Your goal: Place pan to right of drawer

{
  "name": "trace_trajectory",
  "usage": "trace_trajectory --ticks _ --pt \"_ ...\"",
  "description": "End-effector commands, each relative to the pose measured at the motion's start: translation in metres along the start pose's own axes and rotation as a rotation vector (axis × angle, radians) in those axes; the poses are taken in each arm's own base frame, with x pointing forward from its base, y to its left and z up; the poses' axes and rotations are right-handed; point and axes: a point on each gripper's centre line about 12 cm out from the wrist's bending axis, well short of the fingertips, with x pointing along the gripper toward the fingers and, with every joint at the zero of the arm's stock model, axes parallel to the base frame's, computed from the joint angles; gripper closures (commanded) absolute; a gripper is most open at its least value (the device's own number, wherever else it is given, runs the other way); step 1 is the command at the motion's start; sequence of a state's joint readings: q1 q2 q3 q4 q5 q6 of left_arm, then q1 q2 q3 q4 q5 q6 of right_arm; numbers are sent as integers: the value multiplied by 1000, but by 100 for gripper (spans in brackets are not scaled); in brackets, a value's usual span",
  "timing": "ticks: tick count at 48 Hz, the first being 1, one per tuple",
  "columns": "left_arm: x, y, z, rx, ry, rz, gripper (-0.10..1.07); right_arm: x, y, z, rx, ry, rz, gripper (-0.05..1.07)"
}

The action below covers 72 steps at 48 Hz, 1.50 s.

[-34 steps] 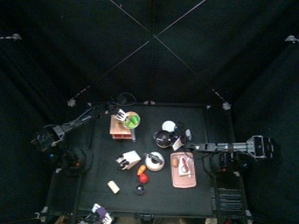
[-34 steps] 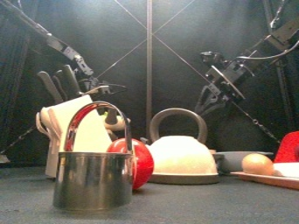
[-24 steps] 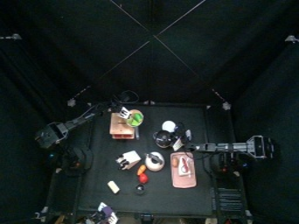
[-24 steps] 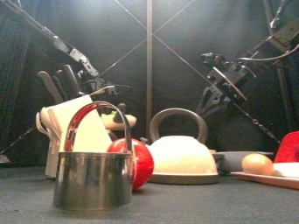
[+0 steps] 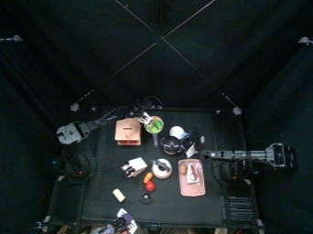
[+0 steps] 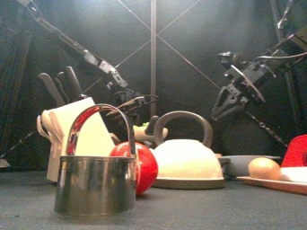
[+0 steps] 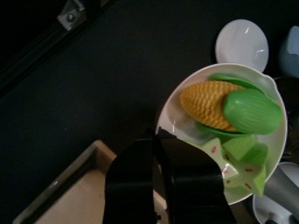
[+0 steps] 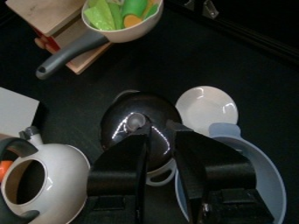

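Gripping: left fingers (image 7: 163, 144) pinch the pan (image 7: 233, 118) rim
Pan: just right of drawer (image 5: 126, 133)
Right fingers (image 8: 176, 144): slightly parted, holding nothing, over dark lidded pot (image 8: 136, 125)

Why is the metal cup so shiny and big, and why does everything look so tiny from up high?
Front view: the metal cup stands closest to the camera, so it looms large and mirrors the light. Top view: the table is small amid dark curtains, so things are hard to make out. Left wrist view: the pan is bright, and the left gripper in front looks soft.
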<state>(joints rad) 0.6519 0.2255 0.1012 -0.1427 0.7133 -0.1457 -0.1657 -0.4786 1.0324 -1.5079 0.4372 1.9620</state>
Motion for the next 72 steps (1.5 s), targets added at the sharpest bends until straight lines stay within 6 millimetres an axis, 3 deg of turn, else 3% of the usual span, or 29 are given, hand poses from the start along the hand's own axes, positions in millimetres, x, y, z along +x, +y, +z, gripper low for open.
trace_trajectory --ticks 1,33,72 --pt "-7 -6 17 11 -40 -10 66 -5 0 6 20 -22 8 38" --pt "35 -6 5 69 40 39 66 -5 0 7 20 -24 9 38" --pt "62 2 -8 81 99 68 65 -5 0 7 21 -25 10 38"
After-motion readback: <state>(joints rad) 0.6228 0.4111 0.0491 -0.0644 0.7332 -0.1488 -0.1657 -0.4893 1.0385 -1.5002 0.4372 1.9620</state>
